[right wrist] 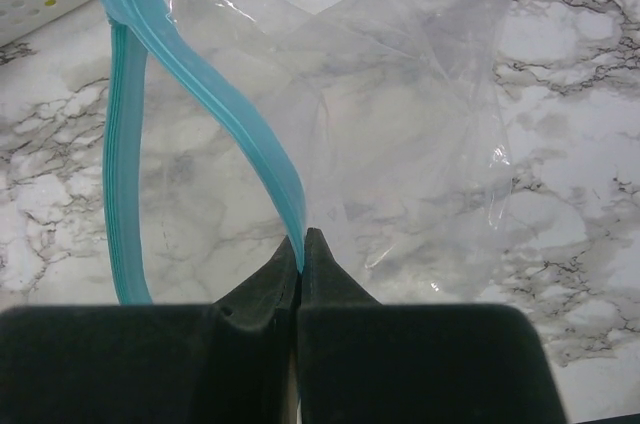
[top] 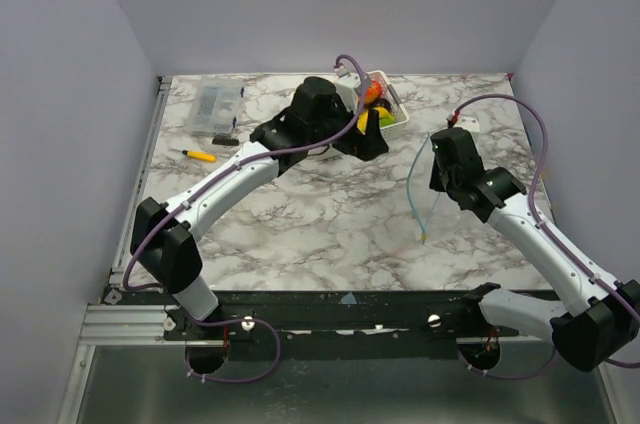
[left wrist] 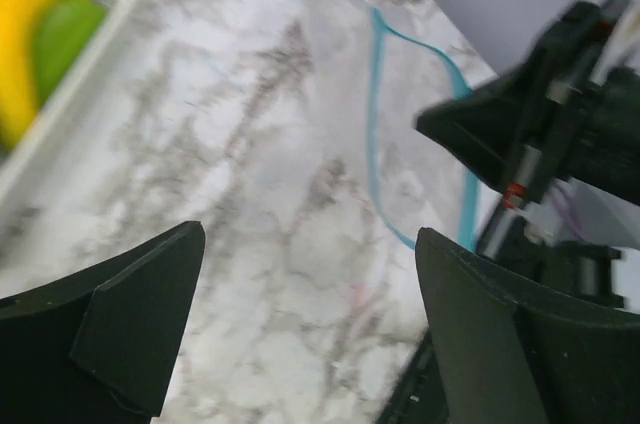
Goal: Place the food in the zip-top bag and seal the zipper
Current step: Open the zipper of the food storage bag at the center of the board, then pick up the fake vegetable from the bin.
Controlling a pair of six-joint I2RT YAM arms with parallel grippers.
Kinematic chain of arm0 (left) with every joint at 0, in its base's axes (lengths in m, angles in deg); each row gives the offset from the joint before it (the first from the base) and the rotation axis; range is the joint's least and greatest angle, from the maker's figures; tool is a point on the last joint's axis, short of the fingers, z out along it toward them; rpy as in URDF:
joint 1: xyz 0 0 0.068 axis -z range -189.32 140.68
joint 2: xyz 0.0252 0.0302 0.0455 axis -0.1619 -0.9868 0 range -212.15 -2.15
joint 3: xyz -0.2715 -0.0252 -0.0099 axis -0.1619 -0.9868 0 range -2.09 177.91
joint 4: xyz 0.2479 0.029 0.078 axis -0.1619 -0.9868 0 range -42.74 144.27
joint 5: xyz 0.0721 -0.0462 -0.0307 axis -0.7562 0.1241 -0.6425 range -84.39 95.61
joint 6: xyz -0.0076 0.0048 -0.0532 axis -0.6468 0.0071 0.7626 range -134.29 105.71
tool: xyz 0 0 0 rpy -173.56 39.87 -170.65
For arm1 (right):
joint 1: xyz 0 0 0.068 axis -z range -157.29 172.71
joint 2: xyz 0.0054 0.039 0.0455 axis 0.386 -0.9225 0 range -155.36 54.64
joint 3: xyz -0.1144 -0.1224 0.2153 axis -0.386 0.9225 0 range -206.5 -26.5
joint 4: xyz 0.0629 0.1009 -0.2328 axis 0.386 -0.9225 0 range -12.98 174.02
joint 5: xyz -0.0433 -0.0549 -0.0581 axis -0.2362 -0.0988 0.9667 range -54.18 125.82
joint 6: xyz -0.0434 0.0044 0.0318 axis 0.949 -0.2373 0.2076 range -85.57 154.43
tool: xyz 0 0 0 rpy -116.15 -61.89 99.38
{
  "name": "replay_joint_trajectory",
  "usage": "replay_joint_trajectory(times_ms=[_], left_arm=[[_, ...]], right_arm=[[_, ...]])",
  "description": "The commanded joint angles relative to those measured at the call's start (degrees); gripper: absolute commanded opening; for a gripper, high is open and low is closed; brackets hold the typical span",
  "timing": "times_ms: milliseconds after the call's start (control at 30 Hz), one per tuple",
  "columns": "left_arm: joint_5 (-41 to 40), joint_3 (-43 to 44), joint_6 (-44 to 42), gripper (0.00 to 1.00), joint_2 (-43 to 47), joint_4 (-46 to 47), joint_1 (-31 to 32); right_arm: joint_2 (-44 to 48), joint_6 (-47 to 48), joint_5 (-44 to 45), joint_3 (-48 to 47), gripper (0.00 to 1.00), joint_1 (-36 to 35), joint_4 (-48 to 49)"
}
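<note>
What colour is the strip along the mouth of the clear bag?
Teal, a light blue-green. The strip shows best in the right wrist view.

One white basket [top: 398,101] holding at least three food pieces [top: 386,117]; right of it, one zip-top bag [right wrist: 400,94]; left of it, one clear box [top: 217,107] and one yellow-handled tool [top: 200,155].

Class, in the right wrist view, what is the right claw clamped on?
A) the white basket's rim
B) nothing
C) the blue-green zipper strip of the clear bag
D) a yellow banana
C: the right claw is shut on the zipper at the mouth of the zip-top bag.
</note>
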State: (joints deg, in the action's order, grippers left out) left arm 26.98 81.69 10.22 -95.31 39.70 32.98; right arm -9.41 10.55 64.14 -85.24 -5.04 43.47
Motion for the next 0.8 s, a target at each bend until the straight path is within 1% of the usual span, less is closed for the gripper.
replay_joint_trajectory(times_ms=[0,167,233,300,367,467,533,600,667,767], left_arm=[[-11.17,7.86,-14.72,0.89,-3.10,-8.27,-4.68],[-24.70,19.61,-29.52,0.92,-11.71,-14.49,-5.61],[-27.54,25.12,-32.92,0.94,-16.26,-16.70,-5.89],[-27.93,31.17,-35.35,0.94,-21.06,-19.75,-6.32],[-29.38,37.05,-37.28,0.94,-25.70,-22.21,-6.36],[-31.10,44.59,-39.18,0.98,-32.01,-24.39,-6.68],[-31.92,48.02,-40.24,0.99,-35.28,-25.10,-6.80],[-32.90,50.21,-40.92,0.99,-37.78,-25.30,-6.89],[-31.96,51.55,-40.76,0.99,-39.65,-25.67,-6.89],[-32.63,51.47,-39.71,0.99,-41.76,-25.34,-6.98]], right_arm=[[1.72,1.27,0.61,-0.08,0.01,0.12,1.27],[2.48,2.05,0.25,-0.81,0.01,0.07,0.96],[2.51,2.38,-0.01,-1.11,0.01,0.12,0.89],[2.38,2.69,-0.28,-1.48,0.01,0.10,0.91],[1.84,3.20,-0.48,-1.80,0.01,0.07,0.78],[1.13,3.69,-0.39,-2.10,0.01,0.10,0.74],[0.57,3.75,-0.52,-2.31,0.01,0.14,0.62],[0.09,3.89,-0.76,-2.35,0.01,0.12,0.56],[-0.41,3.89,-0.91,-2.35,0.01,0.11,0.50],[-1.12,3.97,-1.07,-2.37,0.01,0.07,0.38]])
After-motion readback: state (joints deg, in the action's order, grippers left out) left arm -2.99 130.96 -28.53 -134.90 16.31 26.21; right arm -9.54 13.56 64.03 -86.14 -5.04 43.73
